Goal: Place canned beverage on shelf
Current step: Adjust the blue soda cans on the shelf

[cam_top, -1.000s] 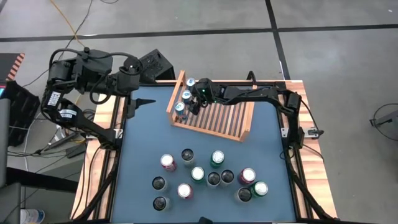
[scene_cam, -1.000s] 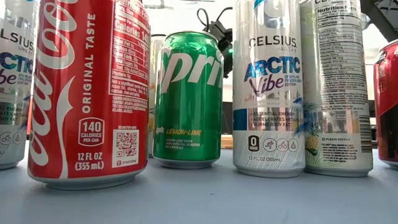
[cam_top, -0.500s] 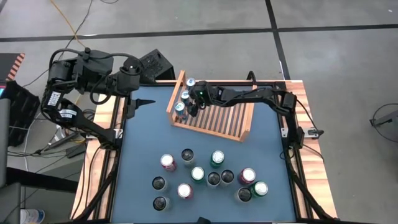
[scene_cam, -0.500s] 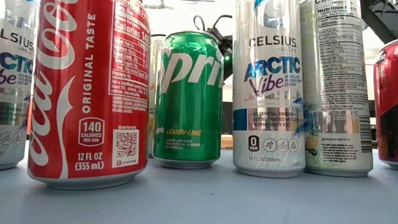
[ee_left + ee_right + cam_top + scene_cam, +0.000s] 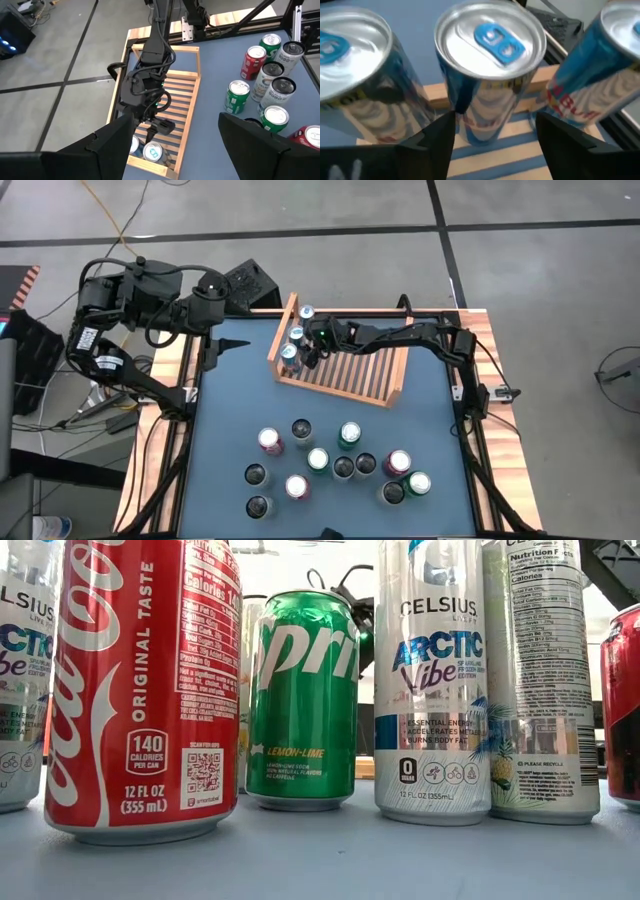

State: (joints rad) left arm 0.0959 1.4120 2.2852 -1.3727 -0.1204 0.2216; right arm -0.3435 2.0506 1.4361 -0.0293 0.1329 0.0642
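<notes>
Right arm lowered slightly over shelf (image 5: 345, 368). Left gripper (image 5: 236, 343) idle at desk's far-left edge, fingers wide, empty. Three blue cans line shelf's left board; middle can (image 5: 487, 65) just ahead of right gripper (image 5: 310, 356), fingers apart, apparently released.

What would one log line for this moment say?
right gripper: open, straddling middle Red Bull can on shelf | left gripper: open, idle | loose cans: waiting
</notes>
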